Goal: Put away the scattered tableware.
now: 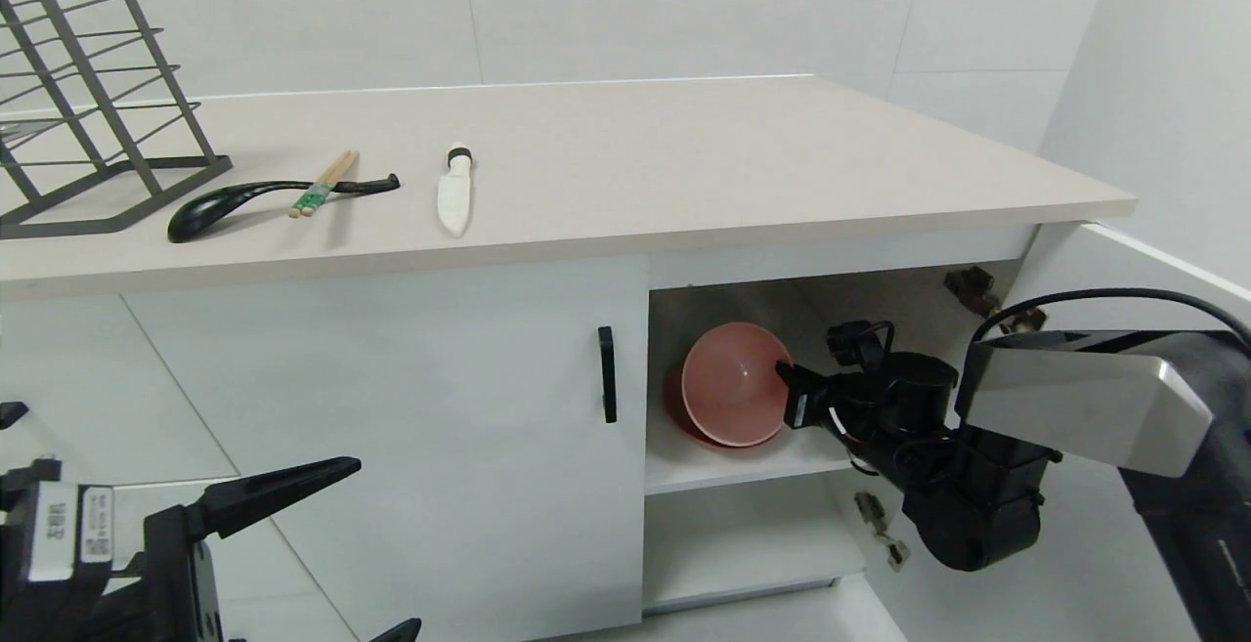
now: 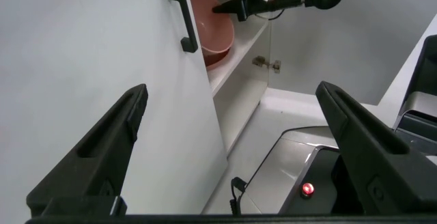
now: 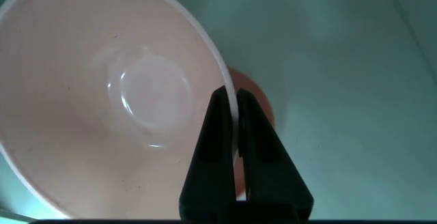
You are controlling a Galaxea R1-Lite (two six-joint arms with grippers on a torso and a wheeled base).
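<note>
Pink bowl (image 1: 728,378) sits at 5 o'clock in the head view, inside the open right half of the cabinet, on the upper shelf (image 1: 723,461). It is tipped on its side with the mouth facing out. It leans on or nests against a redder bowl (image 1: 674,407) behind it; can't tell which. Right gripper (image 1: 787,383) has its jaws clamped on the pink bowl's rim at the bowl's 3 o'clock edge, one finger inside and one outside, clear in the right wrist view. Judgement: the step is placing the bowl onto the stack. To do it well, rotate the wrist so the bowl goes mouth-up or seats flat into the redder bowl, and lower until it rests. Then part the jaws just enough to clear the rim and back straight out without dragging it. Letting go while it is tilted risks a roll off the shelf. Left gripper (image 2: 232,91) hangs low at 7 o'clock, jaws wide apart and holding nothing, in front of the closed door (image 1: 440,427). On the counter (image 1: 684,153), around 10 o'clock, lie a black spoon (image 1: 220,207) with chopsticks (image 1: 323,185) across its handle, a white knife (image 1: 454,194) near them, and a wire rack (image 1: 88,105) at the far 9 to 10 o'clock edge. These look left to put away.
</note>
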